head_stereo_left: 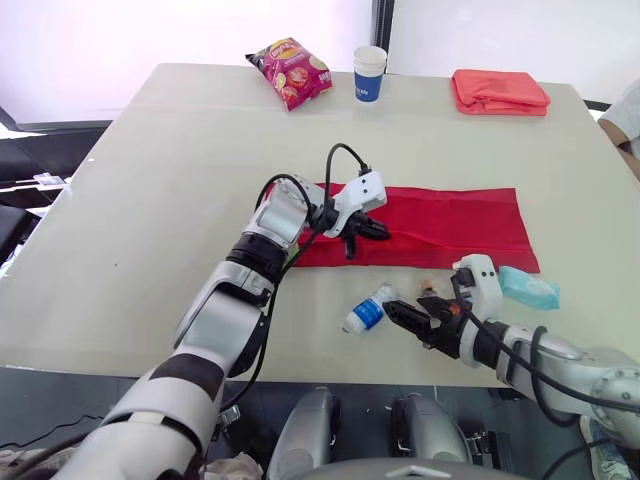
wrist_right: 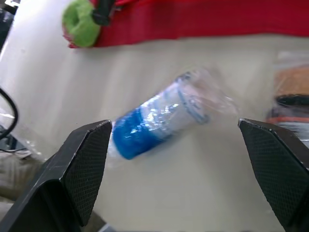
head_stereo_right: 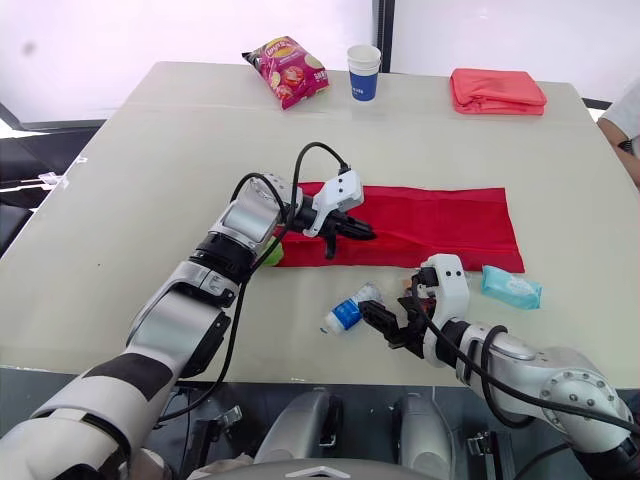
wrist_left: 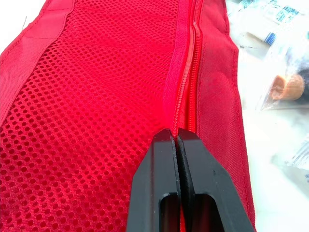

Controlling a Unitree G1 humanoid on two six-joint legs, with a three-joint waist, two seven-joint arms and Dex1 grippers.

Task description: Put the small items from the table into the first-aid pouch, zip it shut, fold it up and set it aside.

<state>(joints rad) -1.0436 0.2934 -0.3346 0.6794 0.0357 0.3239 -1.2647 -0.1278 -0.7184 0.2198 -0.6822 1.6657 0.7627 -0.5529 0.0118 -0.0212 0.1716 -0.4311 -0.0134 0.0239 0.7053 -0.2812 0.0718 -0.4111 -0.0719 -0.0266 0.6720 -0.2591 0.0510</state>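
A red pouch [head_stereo_left: 440, 225] lies flat and unfolded across the middle of the tabletop [head_stereo_left: 150, 200], its long side running left to right, mesh panel and zipper facing up. The left pincer [head_stereo_left: 378, 230] sits on the pouch's left part, its two fingers pressed together right on the zipper line; whether anything is caught between them cannot be told. A green roll [wrist_right: 79, 21] lies at the pouch's near-left corner, touching its edge. Nearer than the pouch, a small bottle [head_stereo_left: 366, 312] with a blue label, wrapped in clear plastic, lies on its side. The right pincer [head_stereo_left: 412, 322] is just to the right of it, low over the tabletop, fingers spread wide and holding nothing. A clear packet [wrist_left: 285, 87] with something brown inside lies just past that pincer, and a teal tissue pack [head_stereo_left: 528, 288] lies further right. At the far edge are a chip bag [head_stereo_left: 291, 70], a paper cup [head_stereo_left: 369, 73] and a folded red cloth [head_stereo_left: 499, 92].
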